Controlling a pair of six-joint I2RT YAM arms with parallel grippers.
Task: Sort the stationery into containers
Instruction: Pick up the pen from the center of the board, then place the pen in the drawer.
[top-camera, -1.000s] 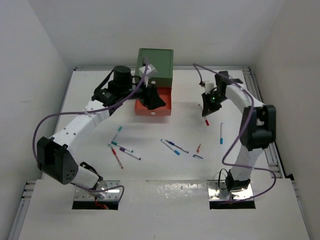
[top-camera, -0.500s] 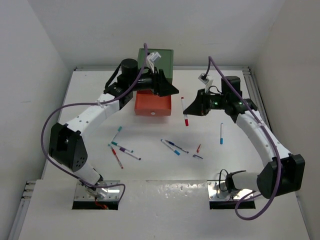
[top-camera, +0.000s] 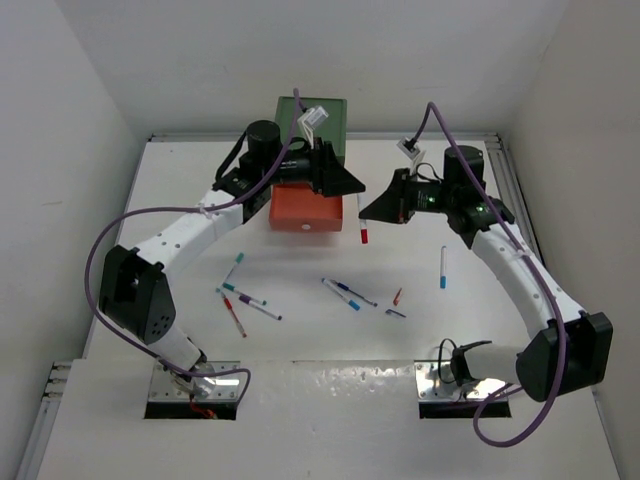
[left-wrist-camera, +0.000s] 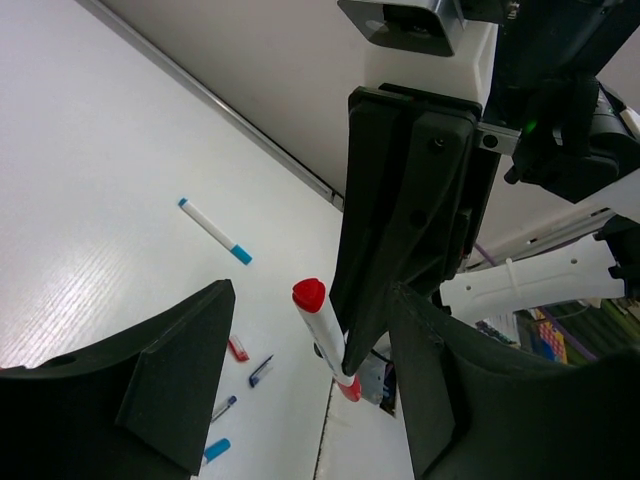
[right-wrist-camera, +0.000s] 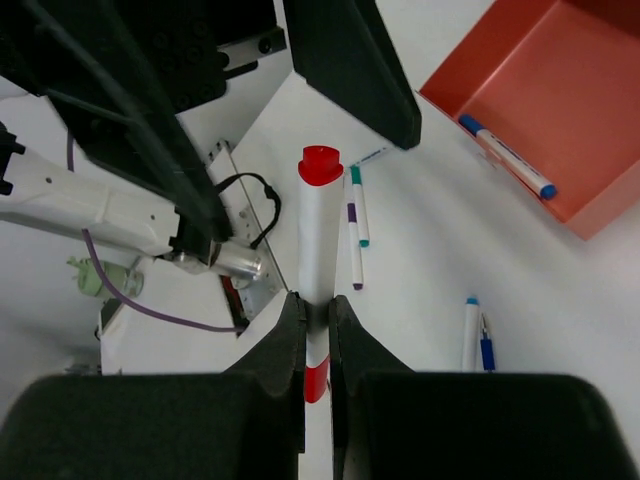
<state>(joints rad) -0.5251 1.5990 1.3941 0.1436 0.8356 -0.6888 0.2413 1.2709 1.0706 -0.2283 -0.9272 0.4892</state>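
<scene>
Beside the orange-red box drawer (top-camera: 303, 212), from above, the right gripper (top-camera: 366, 210) is dangling a slim white red-capped marker (top-camera: 360, 226), the left gripper (top-camera: 345, 183) hovering close. Left wrist: matte black fingers (left-wrist-camera: 170, 380) are standing apart around the marker. Right wrist: jaws are pinching its smooth barrel; a blue-capped pen (right-wrist-camera: 505, 157) is lying inside the drawer.

Left hand (top-camera: 347, 184) agape, right hand (top-camera: 366, 211) clamped, tips close.

Pen (top-camera: 362, 230), seemingly in right end effector (top-camera: 366, 212)
</scene>
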